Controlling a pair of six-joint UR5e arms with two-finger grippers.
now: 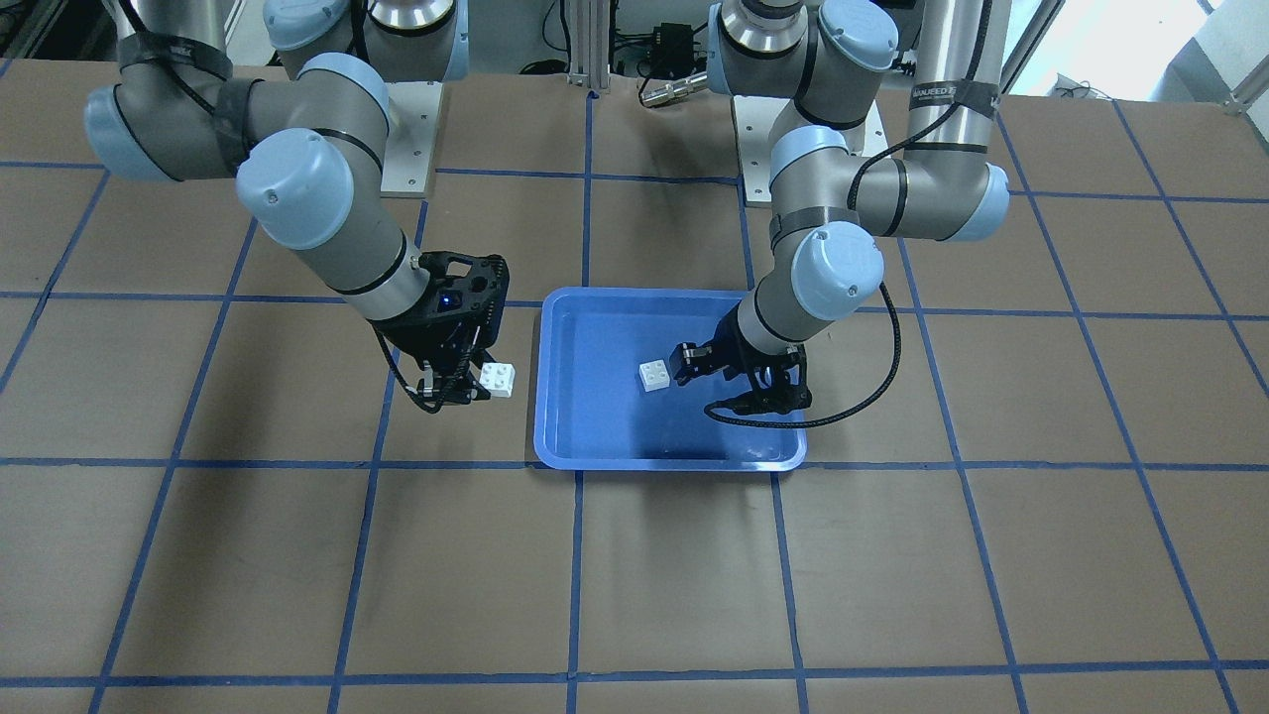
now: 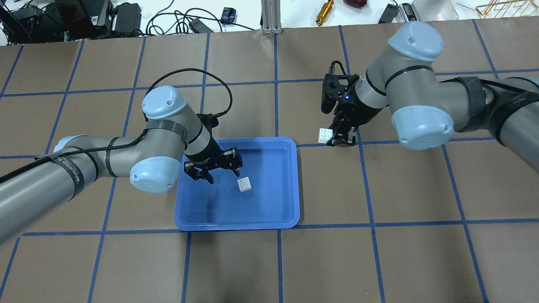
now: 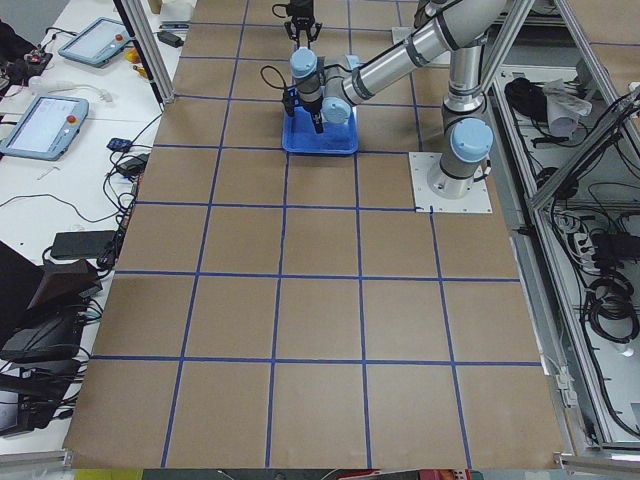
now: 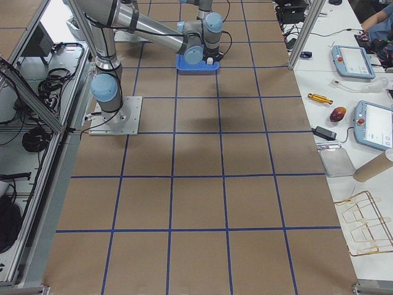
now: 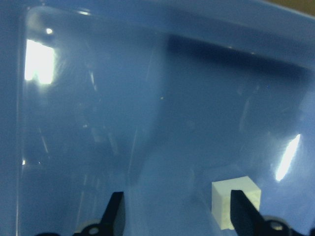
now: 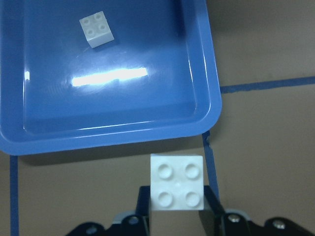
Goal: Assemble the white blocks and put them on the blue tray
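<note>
The blue tray (image 2: 269, 206) lies mid-table. One white block (image 2: 244, 184) lies studs up on its floor. My left gripper (image 2: 223, 173) hangs open over the tray, and the block sits beside one fingertip (image 5: 242, 209), not gripped. The left wrist view shows this block (image 5: 227, 199) on the tray floor (image 5: 98, 123). My right gripper (image 2: 339, 139) is shut on the second white block (image 2: 324, 135) and holds it above the table, just outside the tray's rim. The right wrist view shows the held block (image 6: 177, 182), the tray (image 6: 123, 108) and the loose block (image 6: 96, 28).
The table is brown paper with blue tape grid lines (image 2: 374, 227). Cables, tools and electronics (image 2: 324, 10) lie beyond the far edge. The arm mounting plates (image 1: 411, 139) stand at the robot's side.
</note>
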